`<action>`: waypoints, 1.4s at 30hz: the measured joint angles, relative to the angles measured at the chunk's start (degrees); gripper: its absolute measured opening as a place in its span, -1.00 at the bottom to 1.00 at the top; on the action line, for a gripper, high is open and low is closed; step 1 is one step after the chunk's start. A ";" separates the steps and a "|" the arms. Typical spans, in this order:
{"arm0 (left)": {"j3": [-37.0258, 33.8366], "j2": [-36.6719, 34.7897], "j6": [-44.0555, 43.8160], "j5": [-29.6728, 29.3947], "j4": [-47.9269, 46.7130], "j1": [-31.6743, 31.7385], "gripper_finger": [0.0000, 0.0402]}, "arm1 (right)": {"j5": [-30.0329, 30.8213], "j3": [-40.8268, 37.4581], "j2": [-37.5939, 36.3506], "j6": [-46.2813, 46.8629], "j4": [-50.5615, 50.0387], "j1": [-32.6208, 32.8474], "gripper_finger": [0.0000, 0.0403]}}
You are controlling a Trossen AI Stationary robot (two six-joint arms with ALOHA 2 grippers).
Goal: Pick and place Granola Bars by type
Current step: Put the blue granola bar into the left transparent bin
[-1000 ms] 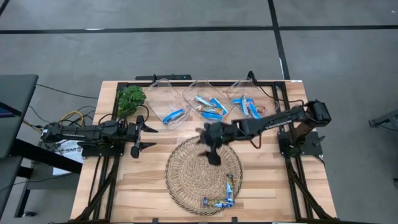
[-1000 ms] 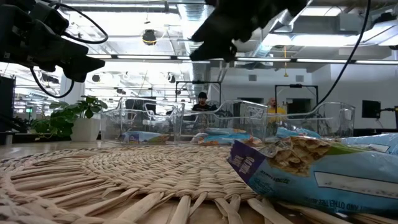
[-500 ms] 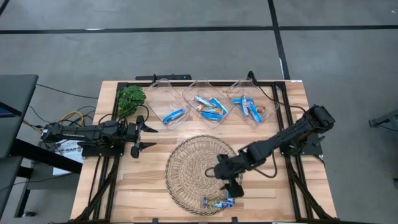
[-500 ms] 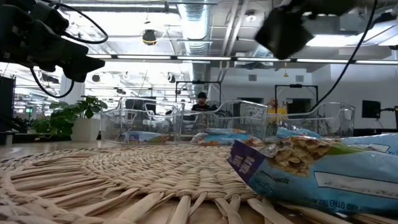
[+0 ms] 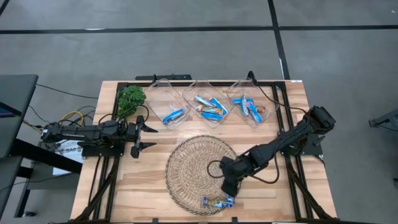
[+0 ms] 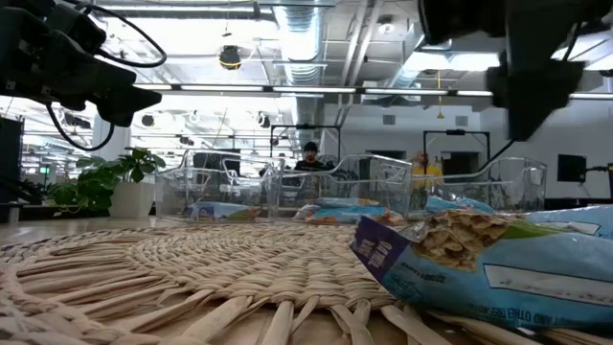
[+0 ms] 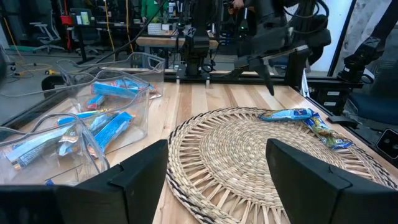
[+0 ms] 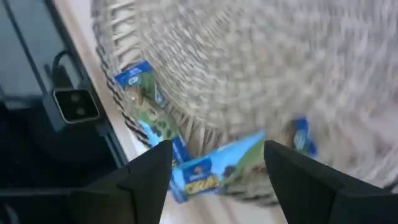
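Granola Bars [image 5: 217,201] at lower centre: your right gripper [image 5: 227,186], fingers spread and empty, has just swung down over them.

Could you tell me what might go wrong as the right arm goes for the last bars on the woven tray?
The remaining bars lie bunched and overlapping at the woven tray's near rim, so the open right claw might pinch two different types together. They also sit close to the table edge, so a nudge could push one off. The left claw waits far away, open.
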 joint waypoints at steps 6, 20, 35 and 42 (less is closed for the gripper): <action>0.01 0.00 0.00 0.00 0.00 -0.01 0.32 | -4.61 -0.09 3.43 16.22 -4.90 1.21 0.21; 0.02 0.00 0.00 0.02 0.00 -0.02 0.32 | -9.62 0.02 10.39 33.98 1.38 0.07 0.21; 0.01 0.00 0.00 0.00 0.00 -0.01 0.32 | -11.13 0.10 13.09 33.46 0.85 -1.97 0.08; 0.02 0.19 0.00 0.00 0.00 0.00 0.32 | -11.49 0.05 13.81 31.76 3.30 -2.08 -0.32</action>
